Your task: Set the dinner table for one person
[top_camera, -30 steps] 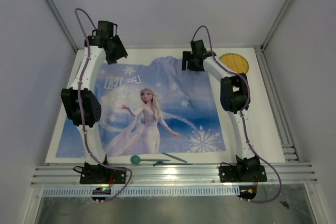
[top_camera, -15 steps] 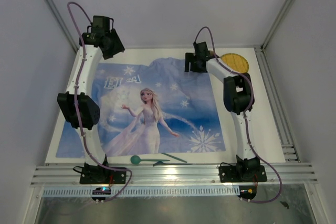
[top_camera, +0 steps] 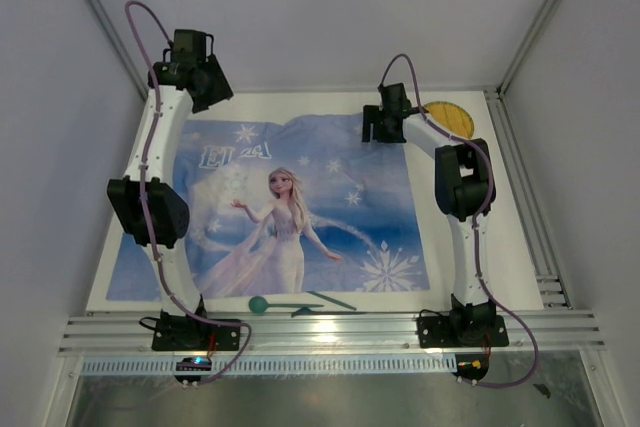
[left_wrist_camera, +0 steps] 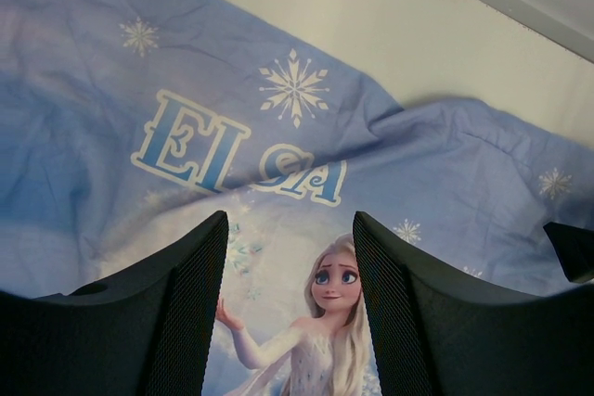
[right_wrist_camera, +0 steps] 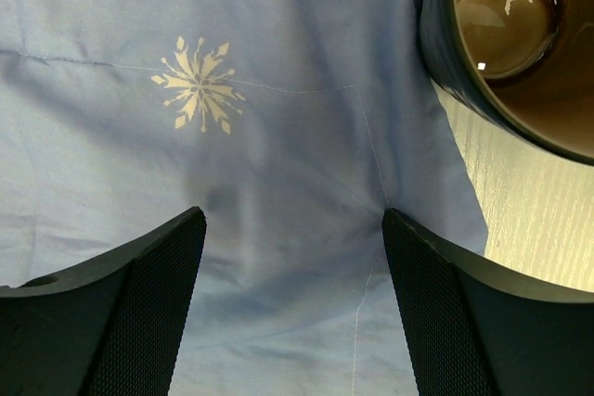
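Observation:
The dinner table (top_camera: pixel 512 237) is white and mostly covered by a blue printed cloth (top_camera: pixel 300 207). The cloth's far edge is rumpled. My left gripper (top_camera: pixel 200 82) hangs open, high above the cloth's far left corner. In the left wrist view the left gripper (left_wrist_camera: pixel 290 220) holds nothing over the cloth (left_wrist_camera: pixel 186 90). My right gripper (top_camera: pixel 383 125) is open, low over the cloth's far right part, with nothing between its fingers (right_wrist_camera: pixel 158 266). A dark cup (right_wrist_camera: pixel 506 34) stands beside a round yellow plate (top_camera: pixel 450 120) just right of it. Utensils with green handles (top_camera: pixel 300 303) lie at the near edge.
Silver rails (top_camera: pixel 545 247) frame the table on the right and front. Grey walls close in on both sides and behind. The plate (right_wrist_camera: pixel 520 220) lies just beyond the cloth's right edge. Bare white tabletop (left_wrist_camera: pixel 418 34) shows beyond the cloth's far edge.
My left gripper has risen and drawn back towards the far left corner. My right gripper has slid right towards the yellow plate. The cloth's far edge lies flatter.

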You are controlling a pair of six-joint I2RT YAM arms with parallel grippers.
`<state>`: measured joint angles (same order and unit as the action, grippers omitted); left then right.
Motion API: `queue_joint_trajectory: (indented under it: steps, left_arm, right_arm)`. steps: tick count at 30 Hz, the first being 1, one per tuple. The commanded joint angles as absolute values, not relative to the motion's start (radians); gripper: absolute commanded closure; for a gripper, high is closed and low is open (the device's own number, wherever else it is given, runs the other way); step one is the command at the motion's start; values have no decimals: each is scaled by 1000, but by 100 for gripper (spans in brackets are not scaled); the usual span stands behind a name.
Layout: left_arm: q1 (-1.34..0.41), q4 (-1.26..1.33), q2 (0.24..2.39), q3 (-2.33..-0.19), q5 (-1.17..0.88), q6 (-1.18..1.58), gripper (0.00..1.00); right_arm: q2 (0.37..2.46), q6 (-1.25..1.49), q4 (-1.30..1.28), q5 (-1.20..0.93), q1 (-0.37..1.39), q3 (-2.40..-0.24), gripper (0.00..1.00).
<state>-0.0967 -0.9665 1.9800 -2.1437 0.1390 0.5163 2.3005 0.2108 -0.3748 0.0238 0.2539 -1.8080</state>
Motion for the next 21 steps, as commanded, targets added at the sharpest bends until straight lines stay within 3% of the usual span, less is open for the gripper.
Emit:
queue_joint_trajectory:
  steps: [1, 21]
  left_arm:
    - [-84, -977, 1908, -2189, 156, 502, 41]
    - [-19, -973, 1908, -2106, 201, 497, 42]
  right_arm:
    - [2238, 195, -397, 34, 250, -1784, 19]
    - [2160, 184, -371, 35, 249, -1671, 19]
